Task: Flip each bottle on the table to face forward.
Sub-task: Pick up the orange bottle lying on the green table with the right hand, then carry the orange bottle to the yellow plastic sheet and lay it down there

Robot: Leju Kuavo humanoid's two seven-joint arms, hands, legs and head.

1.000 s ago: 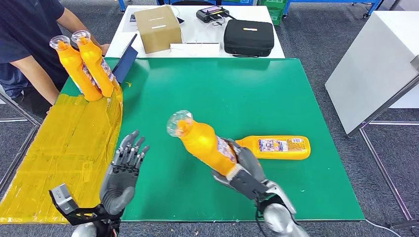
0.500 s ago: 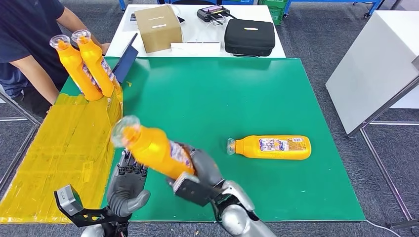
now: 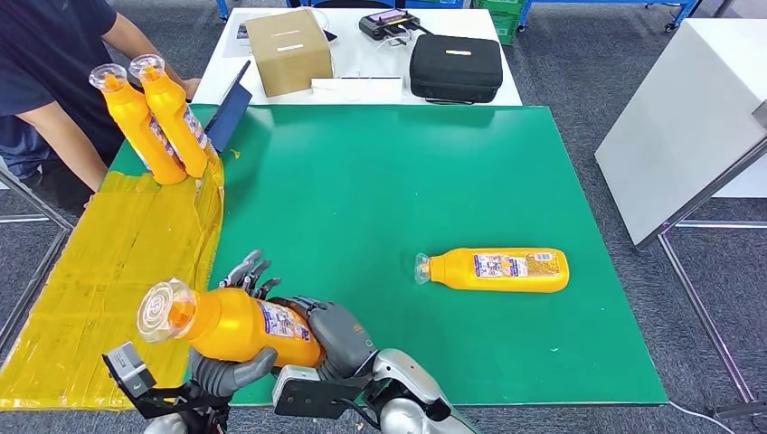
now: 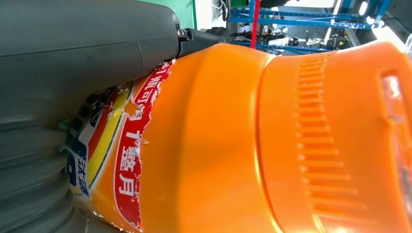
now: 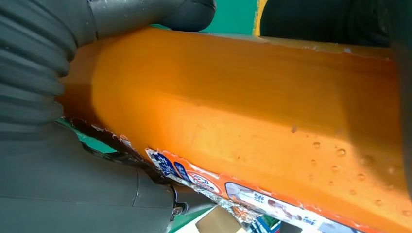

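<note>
At the far left a person [image 3: 54, 81] stands by the yellow taped strip [image 3: 99, 271] that borders the green table [image 3: 389, 181], and two upright orange bottles [image 3: 158, 122] stand together at the strip's far end, touching each other. Nearer the robot, over the seam between yellow and green, a held orange bottle [image 3: 231, 324] lies almost level with its clear cap pointing toward the left edge. The left hand [image 3: 237, 357] sits under and behind this bottle with its fingers [image 3: 253, 271] showing past the far side; the left wrist view has the bottle pressed against the hand's grey cover, though whether the fingers actually close on it cannot be told. The right hand [image 3: 330, 330] grasps the bottle's base end, its thumb and dark fingers wrapped over the orange body in the right wrist view. Further right, well apart from both hands, a second orange bottle [image 3: 496, 269] lies on its side on the green surface, cap toward the left and label facing up. Beyond the green table, a white table [image 3: 362, 68] carries a cardboard box [image 3: 288, 50] and a black case [image 3: 455, 68].
</note>
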